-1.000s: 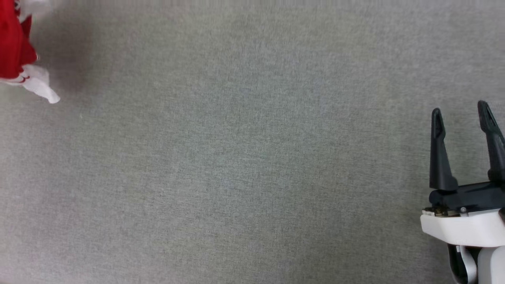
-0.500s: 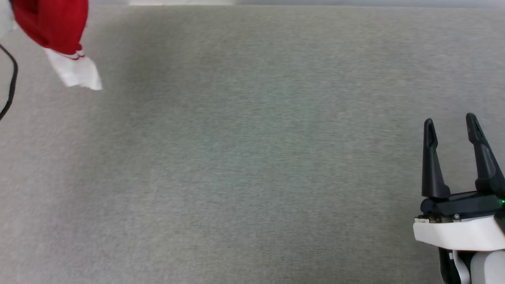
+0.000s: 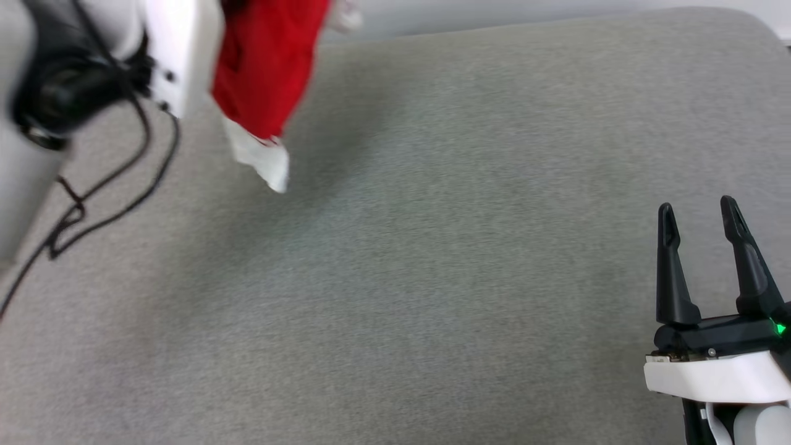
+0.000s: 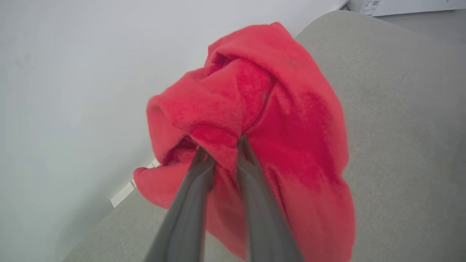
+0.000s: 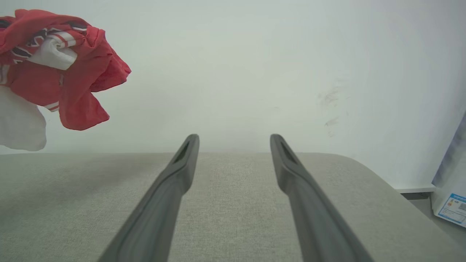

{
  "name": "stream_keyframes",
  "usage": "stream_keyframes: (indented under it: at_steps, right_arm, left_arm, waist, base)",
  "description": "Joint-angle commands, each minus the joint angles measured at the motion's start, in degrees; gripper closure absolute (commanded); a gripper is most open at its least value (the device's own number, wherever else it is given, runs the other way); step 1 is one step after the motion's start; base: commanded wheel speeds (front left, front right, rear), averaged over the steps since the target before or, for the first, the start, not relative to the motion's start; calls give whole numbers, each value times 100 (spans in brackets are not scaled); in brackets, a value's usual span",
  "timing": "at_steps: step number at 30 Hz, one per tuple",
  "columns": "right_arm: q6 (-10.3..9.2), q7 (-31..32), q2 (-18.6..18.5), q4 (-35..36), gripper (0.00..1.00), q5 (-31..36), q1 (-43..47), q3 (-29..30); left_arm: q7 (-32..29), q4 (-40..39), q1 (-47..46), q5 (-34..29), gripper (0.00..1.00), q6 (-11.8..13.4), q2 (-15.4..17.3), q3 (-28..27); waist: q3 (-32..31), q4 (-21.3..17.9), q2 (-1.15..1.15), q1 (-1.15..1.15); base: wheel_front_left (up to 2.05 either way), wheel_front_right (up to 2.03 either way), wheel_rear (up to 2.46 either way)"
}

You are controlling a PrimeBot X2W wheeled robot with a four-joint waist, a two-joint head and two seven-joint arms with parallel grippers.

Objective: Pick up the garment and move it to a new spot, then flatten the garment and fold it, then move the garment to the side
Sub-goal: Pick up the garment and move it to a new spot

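Note:
The garment (image 3: 266, 68), red with a white sleeve at its lower end, hangs bunched above the grey table's far left in the head view. In the left wrist view my left gripper (image 4: 222, 145) is shut on a fold of the garment (image 4: 276, 120), which drapes around both fingers. The right wrist view shows the garment (image 5: 65, 69) dangling in the air at the upper left, with striped trim and black lettering showing. My right gripper (image 3: 698, 213) stands open at the lower right, above the bare cloth, and in its own view the right gripper (image 5: 235, 140) has nothing between its fingers.
My left arm's white wrist (image 3: 179, 49) and black cables (image 3: 123, 179) hang over the table's left part. The grey table (image 3: 432, 278) has a rounded far right corner; a pale wall (image 5: 255, 72) stands behind it. A box (image 5: 451, 193) sits beyond the right edge.
The camera has shifted. The garment has travelled right and now hangs farther in over the table, with my left arm's wrist come into view. The right gripper stays open.

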State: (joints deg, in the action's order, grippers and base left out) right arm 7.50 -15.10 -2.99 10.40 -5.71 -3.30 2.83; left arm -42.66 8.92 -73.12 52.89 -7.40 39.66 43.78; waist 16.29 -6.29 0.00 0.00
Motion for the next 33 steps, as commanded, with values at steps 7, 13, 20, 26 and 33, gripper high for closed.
stream_keyframes:
  at_steps: [7, 13, 20, 26, 33]
  right_arm:
    - [-2, -10, 20, 29, 0, -77, 42, -20]
    - [-2, -10, 20, 27, 0, -96, -11, -61]
    - [-2, -10, 19, 48, 0, -85, -138, -118]
    - [-2, -10, 19, 28, 0, -56, -172, -98]
    - [-2, -10, 19, -13, 0, 15, -151, -79]
  left_arm:
    - [108, -300, 358, 42, 100, 0, -313, 785]
    - [281, -386, 680, 224, 100, 0, -609, 1739]
    - [658, -42, 997, 310, 100, 0, -1032, 2797]
    - [585, 64, 1687, 81, 100, -1, -1447, 2965]
    - [1187, 198, 1858, -328, 0, 0, -1724, 2958]
  waist:
    - [-32, -318, 0, 0]
    - [105, -347, 0, 0]
    - [277, -360, 0, 0]
    - [368, -324, 0, 0]
    - [254, -171, 0, 0]
  base:
    - [0, 0, 0]
    - [0, 0, 0]
    - [0, 0, 0]
    - [0, 0, 0]
    - [0, 0, 0]
